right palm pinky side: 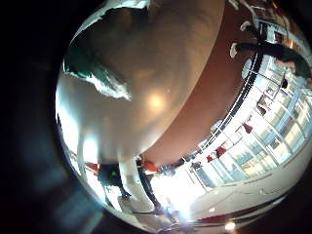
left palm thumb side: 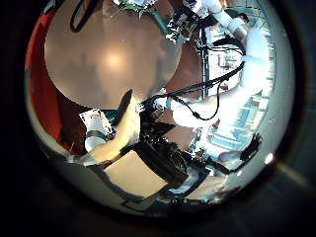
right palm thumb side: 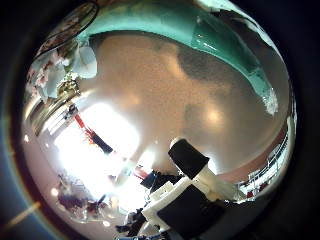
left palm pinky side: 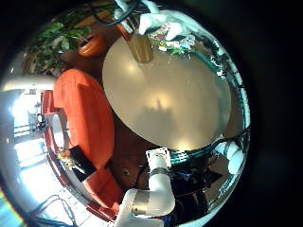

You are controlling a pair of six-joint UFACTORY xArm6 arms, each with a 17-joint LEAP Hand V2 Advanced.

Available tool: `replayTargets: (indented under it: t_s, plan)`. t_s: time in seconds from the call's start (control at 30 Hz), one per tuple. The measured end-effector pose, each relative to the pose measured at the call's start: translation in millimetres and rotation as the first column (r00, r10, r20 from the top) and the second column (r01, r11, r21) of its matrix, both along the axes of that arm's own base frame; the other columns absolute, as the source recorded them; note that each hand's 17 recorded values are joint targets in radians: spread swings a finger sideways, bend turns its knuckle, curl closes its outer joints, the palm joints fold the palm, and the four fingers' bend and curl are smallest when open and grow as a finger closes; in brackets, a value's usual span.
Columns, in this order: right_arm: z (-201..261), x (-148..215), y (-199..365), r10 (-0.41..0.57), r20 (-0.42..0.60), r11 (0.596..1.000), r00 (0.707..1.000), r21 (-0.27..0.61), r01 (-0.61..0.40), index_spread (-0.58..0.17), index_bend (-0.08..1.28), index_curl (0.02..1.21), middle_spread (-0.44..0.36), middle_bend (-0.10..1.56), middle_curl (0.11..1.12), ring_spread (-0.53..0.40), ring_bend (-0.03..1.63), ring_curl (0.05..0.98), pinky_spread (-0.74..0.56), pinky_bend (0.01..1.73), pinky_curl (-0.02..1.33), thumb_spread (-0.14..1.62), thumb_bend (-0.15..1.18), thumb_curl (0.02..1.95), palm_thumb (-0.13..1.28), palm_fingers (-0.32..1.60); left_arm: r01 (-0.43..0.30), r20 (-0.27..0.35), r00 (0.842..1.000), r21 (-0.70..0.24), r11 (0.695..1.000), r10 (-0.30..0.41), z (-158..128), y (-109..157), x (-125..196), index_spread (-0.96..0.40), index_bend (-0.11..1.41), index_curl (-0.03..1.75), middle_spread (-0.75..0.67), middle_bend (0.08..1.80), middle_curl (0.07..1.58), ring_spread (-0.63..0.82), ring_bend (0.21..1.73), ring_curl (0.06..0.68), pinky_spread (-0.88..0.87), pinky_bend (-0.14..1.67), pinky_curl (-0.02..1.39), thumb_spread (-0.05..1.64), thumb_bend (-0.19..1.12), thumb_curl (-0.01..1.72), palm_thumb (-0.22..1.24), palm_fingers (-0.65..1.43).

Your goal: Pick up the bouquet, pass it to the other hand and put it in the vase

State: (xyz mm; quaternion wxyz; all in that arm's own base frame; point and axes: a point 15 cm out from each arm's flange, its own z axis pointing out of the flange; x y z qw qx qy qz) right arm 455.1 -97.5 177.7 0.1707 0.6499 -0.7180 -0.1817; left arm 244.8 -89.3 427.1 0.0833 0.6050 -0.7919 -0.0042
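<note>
Lying beside the vase point(left palm pinky side: 142, 47), by a hand point(left palm thumb side: 186, 22) whose fingers' state I cannot tell, the bouquet point(left palm pinky side: 173, 38) is apparently awaiting placement.

Vase point(left palm pinky side: 142, 47) on the table point(left palm pinky side: 170, 99), bouquet point(left palm pinky side: 172, 38) just beside it.

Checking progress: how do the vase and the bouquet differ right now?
The vase stands upright; the bouquet is beside it, not inside, with a robot hand at it. The vase is a smooth cylinder; the bouquet a loose bunch. Both are near the table's edge.
</note>
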Motion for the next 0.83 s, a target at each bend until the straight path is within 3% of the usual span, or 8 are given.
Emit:
replayTargets:
  t_s: [0.37, 0.63, 0.83]
  plan:
    - [0.0, 0.0, 0.0, 0.0, 0.0, 1.0, 1.0, 0.0, 0.0, -0.323, 0.17, 0.35, 0.093, 0.29, 0.34, 0.246, 0.47, 0.238, 0.45, 0.48, 0.28, 1.1, -0.02, 0.4, 0.57, 0.1, -0.024, -0.017, 1.0, 0.012, 1.0, 0.025, -2.0, 2.2, -8.7, -0.04, 0.21, 0.44, 0.31, 0.19, 0.32, 0.51, 0.42, 0.189, 0.49, 0.18, 0.26, 1.12, -0.02, 0.35, 0.42, 0.24]
    - [0.0, 0.0, 0.0, 0.0, 0.0, 1.0, 1.0, 0.0, 0.0, -0.32, 0.16, 0.31, 0.051, 0.32, 0.35, 0.205, 0.57, 0.26, 0.45, 0.45, 0.27, 1.12, -0.02, 0.39, 0.59, 0.23, -0.03, -0.024, 0.999, 0.007, 1.0, 0.03, 5.7, 7.7, -2.6, -0.06, 0.25, 0.46, 0.27, 0.19, 0.33, 0.49, 0.41, 0.185, 0.48, 0.17, 0.25, 1.13, -0.02, 0.35, 0.46, 0.28]
    - [0.0, 0.0, 0.0, 0.0, 0.0, 1.0, 1.0, 0.0, 0.0, -0.323, 0.17, 0.3, 0.018, 0.32, 0.35, 0.195, 0.56, 0.252, 0.45, 0.44, 0.27, 1.12, -0.02, 0.39, 0.59, 0.25, -0.075, -0.027, 0.997, -0.098, 0.992, 0.072, 17.2, 11.4, 2.5, -0.07, 0.26, 0.46, 0.27, 0.19, 0.33, 0.48, 0.41, 0.185, 0.47, 0.17, 0.24, 1.14, -0.02, 0.36, 0.48, 0.28]
